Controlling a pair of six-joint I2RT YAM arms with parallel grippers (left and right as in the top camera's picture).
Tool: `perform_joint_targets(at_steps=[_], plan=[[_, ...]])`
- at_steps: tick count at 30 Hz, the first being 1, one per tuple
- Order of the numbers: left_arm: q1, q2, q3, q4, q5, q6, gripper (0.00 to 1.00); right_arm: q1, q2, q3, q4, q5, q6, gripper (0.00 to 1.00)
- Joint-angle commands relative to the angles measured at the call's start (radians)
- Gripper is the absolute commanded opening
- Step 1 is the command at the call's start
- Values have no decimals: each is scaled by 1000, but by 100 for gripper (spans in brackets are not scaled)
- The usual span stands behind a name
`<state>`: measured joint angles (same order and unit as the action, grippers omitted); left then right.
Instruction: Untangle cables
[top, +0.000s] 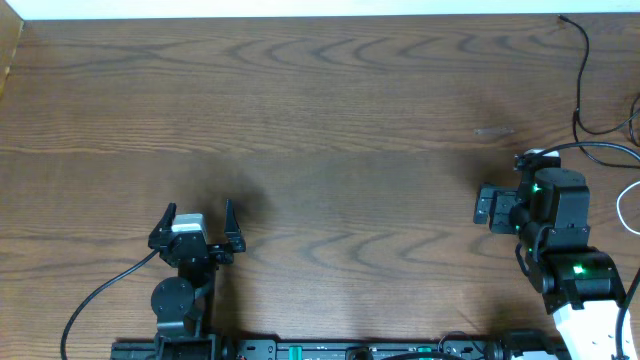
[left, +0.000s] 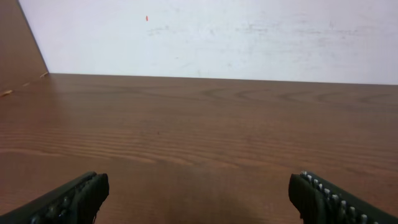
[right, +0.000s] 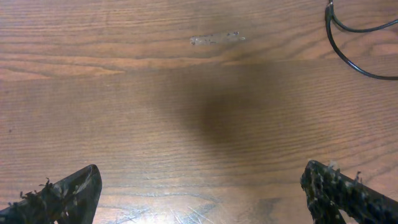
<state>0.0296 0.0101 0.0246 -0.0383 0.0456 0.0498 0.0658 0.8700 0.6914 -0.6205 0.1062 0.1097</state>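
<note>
A thin black cable (top: 582, 75) runs down the table's far right side from a small plug end near the back edge, then curves off toward the right edge. Its loops show at the top right of the right wrist view as the black cable (right: 339, 26). A white cable (top: 622, 205) curls at the right edge, mostly out of frame. My right gripper (top: 484, 206) (right: 200, 174) hovers left of these cables, open, with bare wood between its fingers. My left gripper (top: 198, 210) (left: 199, 186) stands open at the front left, far from the cables and holding nothing.
The wooden table (top: 330, 110) stretches to a white wall (left: 217, 37) at the back. A thicker black lead (top: 100, 295) trails from the left arm toward the front edge. A small pale scuff (right: 216, 39) marks the wood ahead of the right gripper.
</note>
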Motion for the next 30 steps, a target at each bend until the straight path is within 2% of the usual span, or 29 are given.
perform_joint_targets(at_steps=[1, 11, 18, 30], plan=[[-5, -6, -21, -32, -32, 10, 98, -6, -6, 1, -1, 11, -2, 99], [-5, -6, -21, -32, -32, 10, 98, -6, -43, -5, -2, -4, -3, 99], [-5, -6, -21, -32, -32, 10, 98, -6, -215, -85, 127, 12, -22, 99], [-5, -6, -21, -32, -32, 10, 98, -6, -547, -389, 351, 18, -21, 99]])
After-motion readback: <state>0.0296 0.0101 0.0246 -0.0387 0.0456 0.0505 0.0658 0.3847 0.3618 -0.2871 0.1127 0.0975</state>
